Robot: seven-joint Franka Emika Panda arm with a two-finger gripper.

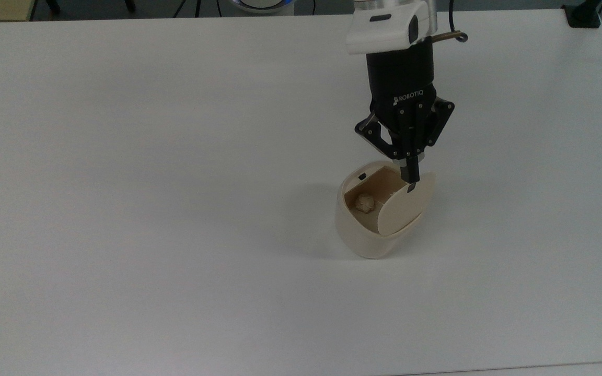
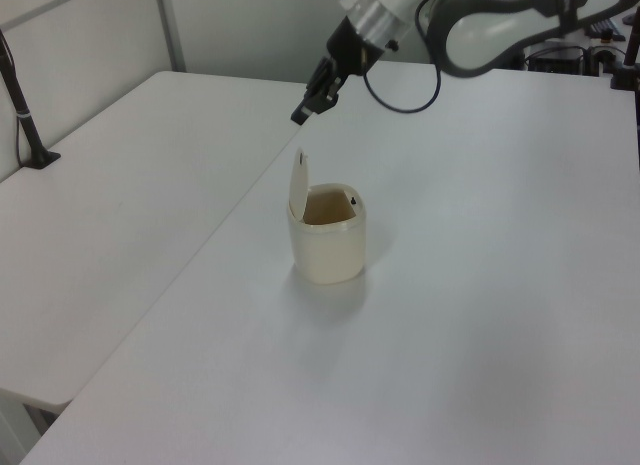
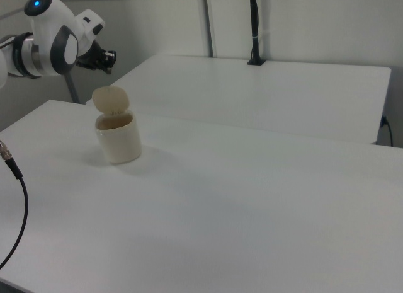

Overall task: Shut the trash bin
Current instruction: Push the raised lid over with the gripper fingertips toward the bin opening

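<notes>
The white worktop [image 1: 175, 209] is bare along its near edge in the top view. The trash bin [image 1: 366, 230] stands upright on it, right of centre in the top view and toward the near half. The body is cream-beige with rounded corners. Its hinged lid [image 1: 404, 205] is raised, standing roughly upright on the side toward the top view's right, with a small black square mark near its upper edge. The tan interior is exposed and holds one small crumpled pale lump [image 1: 365, 203]. A second black mark sits on the bin's far rim.

The claw [image 1: 412, 177] hangs directly beyond the bin, pointing downward, fingers drawn together with no gap visible and nothing between them. In the top view the fingertips overlap the top edge of the lid; contact cannot be confirmed. In the left view the claw [image 2: 299, 114] is above the lid [image 2: 298, 184] and clear of it.

Farther back, the black wrist carries ROBOTIQ lettering under a white arm segment [image 1: 390, 23]. A second white table [image 2: 120, 185] adjoins at the left view's left.
</notes>
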